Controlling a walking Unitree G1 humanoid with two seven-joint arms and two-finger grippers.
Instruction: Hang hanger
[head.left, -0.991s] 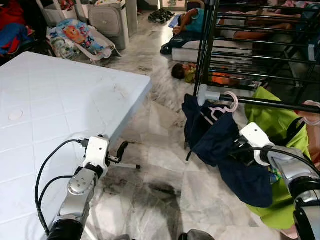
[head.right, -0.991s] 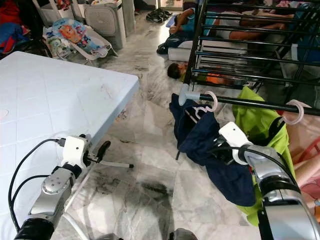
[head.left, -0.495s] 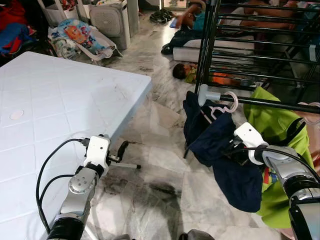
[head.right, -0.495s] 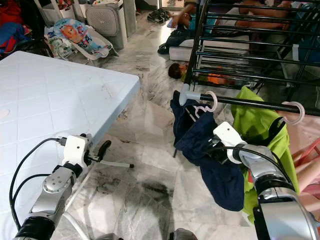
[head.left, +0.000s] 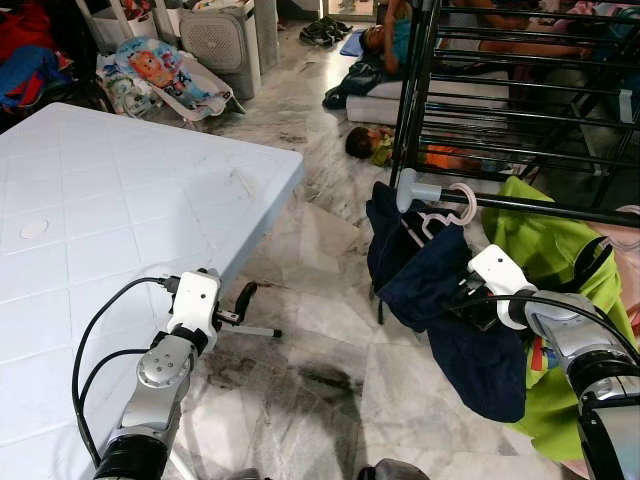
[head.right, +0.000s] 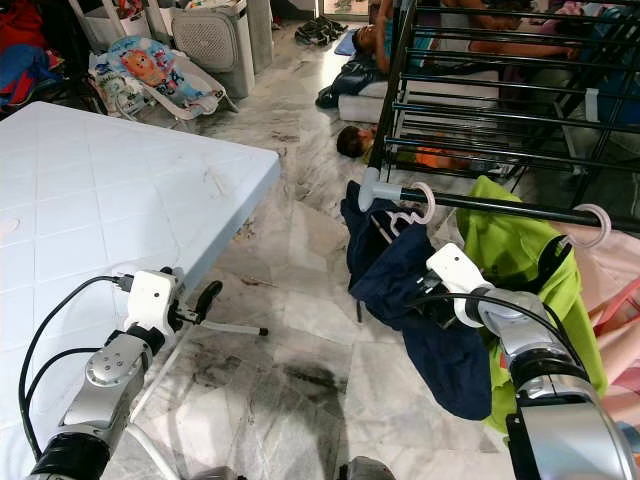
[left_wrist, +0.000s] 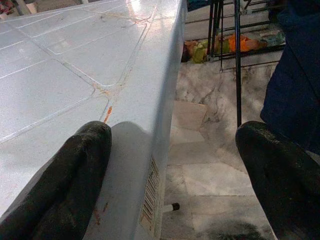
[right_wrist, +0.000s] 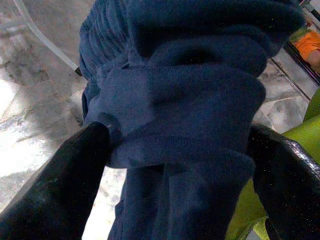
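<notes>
A pink hanger (head.left: 458, 207) carrying a navy garment (head.left: 425, 280) is hooked on the black rail (head.left: 545, 208), close to the rail's white end cap. My right gripper (head.left: 460, 300) is pushed into the side of the navy garment. In the right wrist view its fingers (right_wrist: 60, 175) stand open, with a bunched fold of navy cloth (right_wrist: 180, 100) between them. My left gripper (head.left: 238, 305) is held low beside the corner of the white table (head.left: 100, 200), open and holding nothing.
A lime green garment (head.left: 545, 250) and a pink one (head.right: 610, 290) hang on the same rail to the right. The black drying rack (head.left: 500, 90) stands behind it. A person (head.left: 385, 45) lies on the marble floor beyond. A baby bouncer (head.left: 160, 75) sits at the back left.
My right gripper has shifted slightly left and inward against the navy garment, and the cloth has swung a little with it. The left arm has stayed still.
</notes>
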